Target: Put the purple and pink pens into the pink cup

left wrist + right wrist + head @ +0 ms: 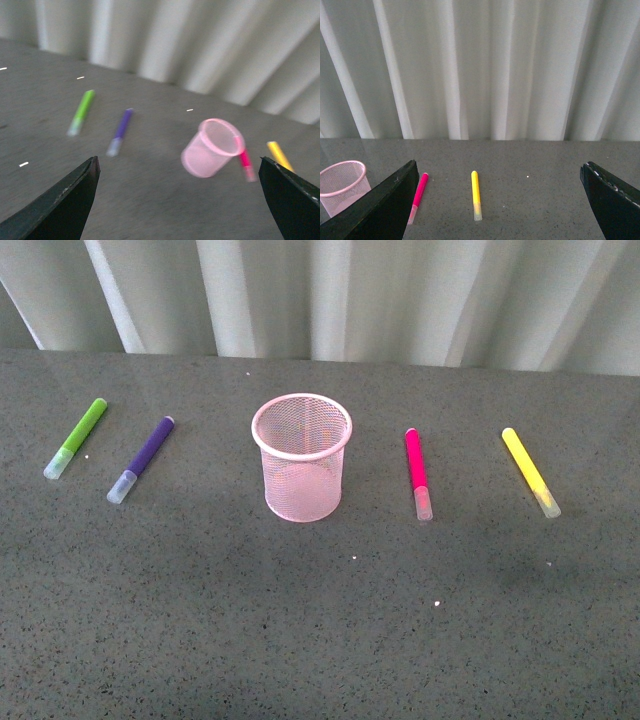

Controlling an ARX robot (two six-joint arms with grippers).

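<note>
The pink cup (301,456) stands upright and empty in the middle of the grey table. The purple pen (142,458) lies to its left and the pink pen (417,471) to its right, both flat on the table with clear caps toward me. Neither arm shows in the front view. My left gripper (180,200) is open and empty, well back from the purple pen (120,131) and the cup (214,147); that view is blurred. My right gripper (500,200) is open and empty, with the pink pen (418,196) by one finger and the cup (341,186) at the edge.
A lime-green marker (77,437) lies at the far left and a yellow marker (530,471) at the far right, also in the right wrist view (476,195). A pale pleated curtain (330,290) hangs behind the table's back edge.
</note>
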